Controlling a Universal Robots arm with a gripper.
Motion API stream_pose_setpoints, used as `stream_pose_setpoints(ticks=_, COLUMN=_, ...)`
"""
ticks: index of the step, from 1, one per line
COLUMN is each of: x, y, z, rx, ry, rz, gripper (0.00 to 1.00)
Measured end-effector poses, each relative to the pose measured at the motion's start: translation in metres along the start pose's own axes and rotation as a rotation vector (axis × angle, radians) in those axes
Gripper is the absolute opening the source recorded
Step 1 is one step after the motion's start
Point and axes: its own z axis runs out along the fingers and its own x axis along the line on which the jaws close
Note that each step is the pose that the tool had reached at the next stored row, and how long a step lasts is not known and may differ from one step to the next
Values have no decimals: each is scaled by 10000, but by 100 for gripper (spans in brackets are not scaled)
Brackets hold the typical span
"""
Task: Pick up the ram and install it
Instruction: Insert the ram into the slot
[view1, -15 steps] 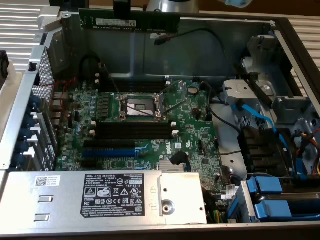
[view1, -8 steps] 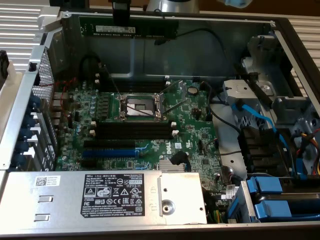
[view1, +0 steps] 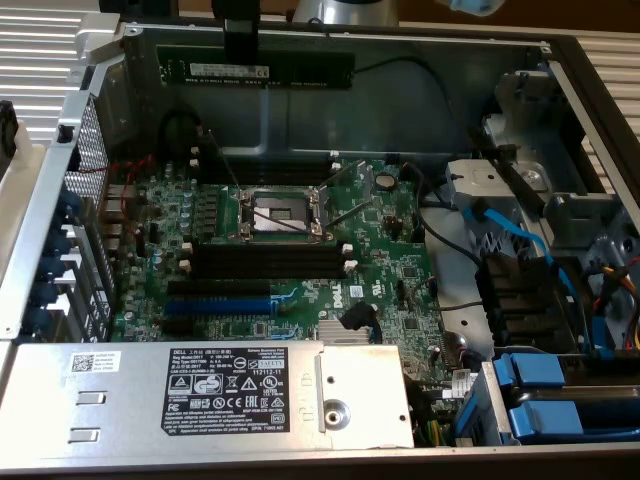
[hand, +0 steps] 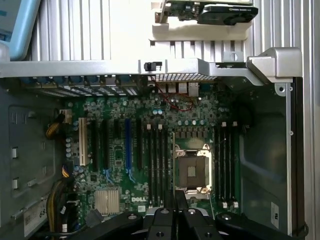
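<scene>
1 gripper (view1: 241, 50), jaws almost fully closed, pinched on the ram (view1: 300, 70). Fingers come down over the ram's top long edge. The stick hangs level with its flat face toward the exterior camera. A white label sticker on it sits just beside the jaws. More of the stick runs out of the jaws toward the exterior view's right than toward the left. The ram is in the air, touching nothing but the jaws, well above the board and near the case (view1: 60, 250) back wall.

Below the jaws is the open case with the green motherboard (view1: 390, 260). The CPU socket (view1: 280, 212) lies roughly under the jaws. 2 long black slots (view1: 270, 258) with white end clips lie just past the socket, on the side away from the jaws. The blue expansion slot (view1: 215, 303) is farther from the jaws again. The grey power supply (view1: 230, 390) with its black label is farthest from the jaws. Blue cables (view1: 520, 240) run well off to the side of the jaws, toward the exterior view's right.

In the wrist view, black fingers (hand: 167, 202) point down at the board, close together, with the socket just beyond the tips. Slot banks flank the socket. A white slot (hand: 82, 142) lies well away from the jaws. A graphics card (hand: 220, 12) lies outside the case, far from the jaws.
</scene>
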Motion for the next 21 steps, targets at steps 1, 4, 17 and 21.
stream_pose_setpoints(ticks=1, x=24, y=-1, z=11, rx=1, ry=-4, rz=0, gripper=12)
stream_pose_setpoints(ticks=4, x=76, y=-4, z=60, rx=1, ry=-20, rz=-1, gripper=12)
stream_pose_setpoints(ticks=17, x=98, y=-66, z=294, rx=-4, ry=-138, rz=1, gripper=12)
stream_pose_setpoints(ticks=21, x=112, y=-70, z=367, rx=-7, ry=-156, rz=1, gripper=12)
